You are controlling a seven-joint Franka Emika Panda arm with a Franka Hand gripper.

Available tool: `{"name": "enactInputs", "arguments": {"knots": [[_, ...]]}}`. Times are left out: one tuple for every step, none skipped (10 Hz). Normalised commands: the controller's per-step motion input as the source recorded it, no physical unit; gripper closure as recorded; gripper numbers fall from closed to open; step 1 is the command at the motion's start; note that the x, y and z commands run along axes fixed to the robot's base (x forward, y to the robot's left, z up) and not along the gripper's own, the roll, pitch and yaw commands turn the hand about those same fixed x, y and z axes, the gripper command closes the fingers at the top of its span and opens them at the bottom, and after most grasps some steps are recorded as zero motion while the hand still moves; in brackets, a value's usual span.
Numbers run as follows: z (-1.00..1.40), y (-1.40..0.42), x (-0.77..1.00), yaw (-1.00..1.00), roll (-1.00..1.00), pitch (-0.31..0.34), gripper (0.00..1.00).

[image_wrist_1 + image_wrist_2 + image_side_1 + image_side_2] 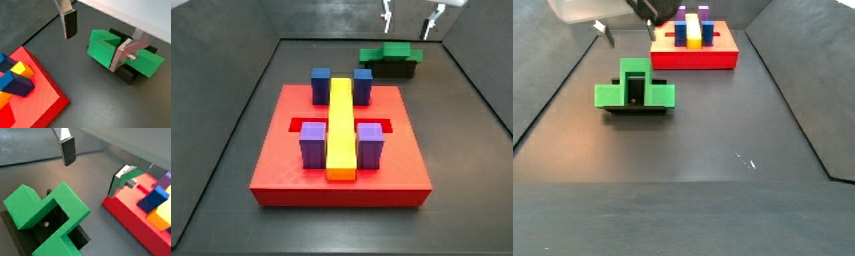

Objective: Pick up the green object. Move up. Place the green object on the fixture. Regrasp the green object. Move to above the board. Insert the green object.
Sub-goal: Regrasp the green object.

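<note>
Green object (635,88) rests on fixture (636,110) — gripper (413,17) spread above.

My tool (413,20) is hanging open above the dark floor (714,120), touching nothing. The floor is carrying two things directly, well apart. The red board (291,175) is lying flat on it, bearing the yellow bar (341,125), blue blocks (322,84) and purple blocks (313,145). The dark fixture (130,74) is standing on it too, with the green object (633,93) sitting on top.
</note>
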Motion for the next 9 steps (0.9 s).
{"name": "enactInputs", "arguments": {"knots": [[0.0,-0.31,-0.1,-0.31,0.62,0.0,0.0],[0.0,-0.3,0.0,-0.34,0.38,-0.029,0.0],[-0.03,-0.26,-0.1,-0.32,0.21,-0.171,0.0],[-0.03,-0.23,-0.1,-0.24,0.11,-0.191,0.0],[-0.03,-0.22,-0.04,-0.25,0.16,-0.18,0.0],[-0.02,-0.21,-0.19,-0.13,0.17,-0.237,0.0],[0.0,-0.21,-0.29,0.0,0.16,-0.297,0.0],[0.0,-0.23,-0.46,0.1,0.32,-0.26,0.0],[0.02,0.0,0.0,0.0,0.18,0.02,0.0]]}}
